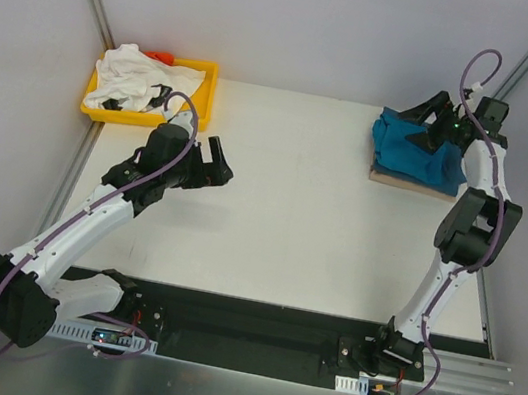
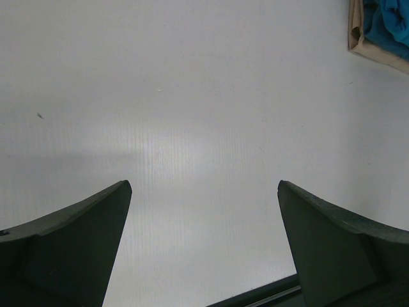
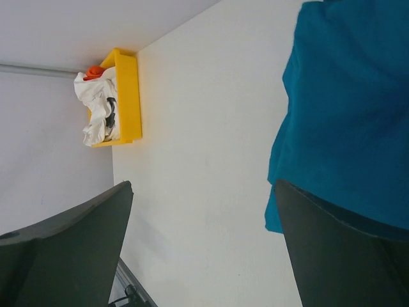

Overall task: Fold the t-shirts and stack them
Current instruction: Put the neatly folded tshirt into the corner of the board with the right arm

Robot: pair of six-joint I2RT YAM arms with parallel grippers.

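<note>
A white t-shirt with black marks [image 1: 132, 79] lies crumpled in the yellow tray [image 1: 203, 96] at the back left. It also shows in the right wrist view [image 3: 96, 115]. A teal-blue t-shirt [image 1: 395, 138] lies bunched on a darker blue one [image 1: 429, 170] at the back right, on a tan board [image 1: 408, 182]. My right gripper [image 1: 420, 122] hovers over that pile, open and empty; its view [image 3: 204, 185] shows the teal cloth [image 3: 345, 109] beside its right finger. My left gripper [image 1: 221, 162] is open and empty over bare table [image 2: 204, 185].
An orange object [image 1: 163, 57] sits at the tray's back edge. The tan board's corner with blue cloth [image 2: 383, 25] shows at the top right of the left wrist view. Grey walls close the table on the left, back and right.
</note>
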